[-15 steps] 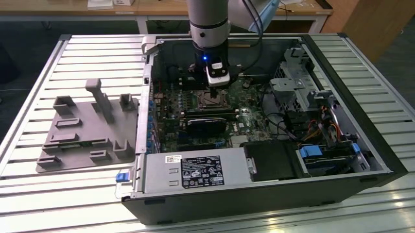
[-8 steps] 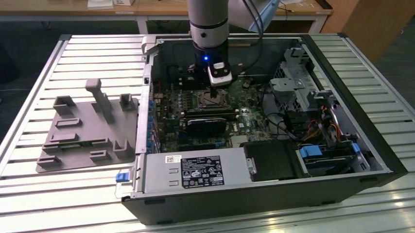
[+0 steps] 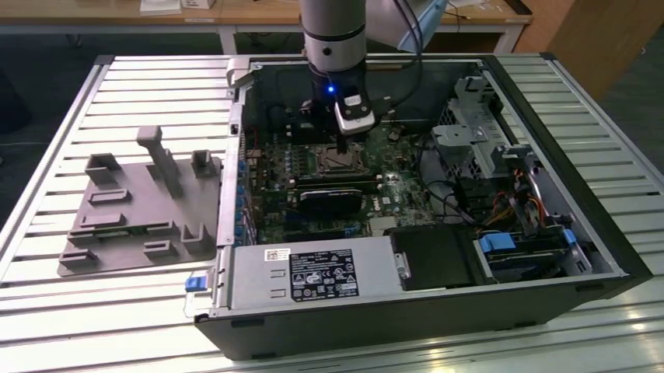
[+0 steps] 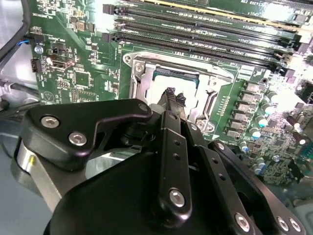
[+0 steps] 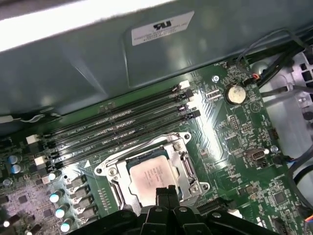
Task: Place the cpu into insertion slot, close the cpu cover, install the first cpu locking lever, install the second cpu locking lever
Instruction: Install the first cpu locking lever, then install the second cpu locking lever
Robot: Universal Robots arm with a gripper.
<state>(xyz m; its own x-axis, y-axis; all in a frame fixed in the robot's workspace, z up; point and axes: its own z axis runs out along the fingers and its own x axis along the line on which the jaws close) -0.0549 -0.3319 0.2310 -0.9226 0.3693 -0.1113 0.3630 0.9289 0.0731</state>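
Inside an open case (image 3: 581, 256) at frame centre, the gripper (image 5: 166, 192), jaws together, hovers over the seated cpu (image 5: 154, 172): light, stiff, fragile, best held by its edges.

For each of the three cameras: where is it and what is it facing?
Exterior view: off the arm, looking down into the open computer case; arm and pincer show.
Second wrist view: on the arm, facing the insertion slot past the pincer.
First wrist view: on the arm, facing the cpu seated under the pincer.
All share the slot.
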